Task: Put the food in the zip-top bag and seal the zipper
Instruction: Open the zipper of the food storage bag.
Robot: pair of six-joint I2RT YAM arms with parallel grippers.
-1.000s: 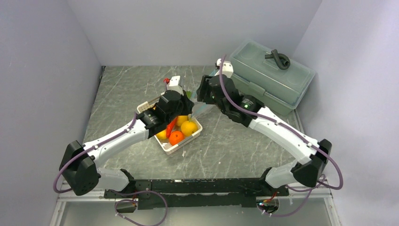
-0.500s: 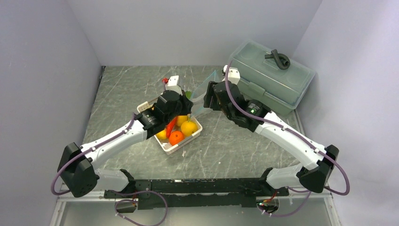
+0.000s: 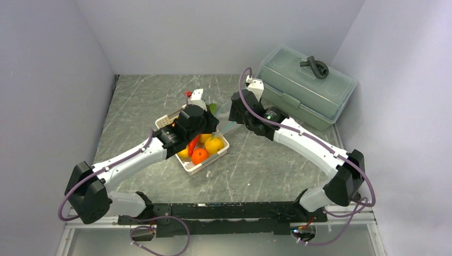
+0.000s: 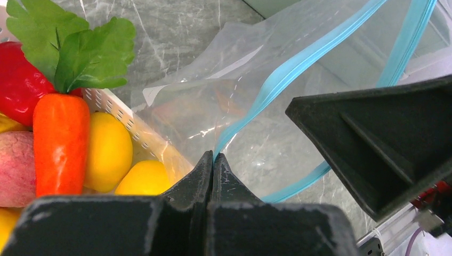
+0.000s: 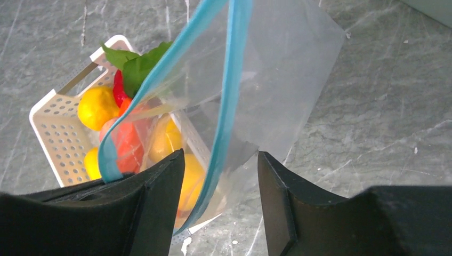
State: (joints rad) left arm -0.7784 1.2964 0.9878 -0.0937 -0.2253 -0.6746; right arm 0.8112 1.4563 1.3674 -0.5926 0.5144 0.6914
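Note:
The clear zip-top bag [image 4: 256,106] hangs over the far right corner of the white basket [image 3: 210,160]. My left gripper [image 4: 213,159] is shut on one teal zipper [image 4: 288,74] strip at the bag's mouth. My right gripper [image 5: 221,160] is open, and the other zipper strip [image 5: 230,90] runs between its fingers without being pinched. The orange carrot [image 4: 61,138], red pepper [image 4: 18,82], yellow lemons [image 4: 109,152] and peach [image 4: 16,170] lie in the basket. The bag [image 3: 226,125] sits between both grippers in the top view, where the oranges [image 3: 200,156] show.
A large grey-green lidded box [image 3: 306,88] stands at the back right with a dark looped object [image 3: 314,66] on its lid. Walls close in the table on three sides.
The right arm has shifted: its wrist swung right, then came back and lower at the bag's mouth. The left arm has barely moved and still holds the zipper.

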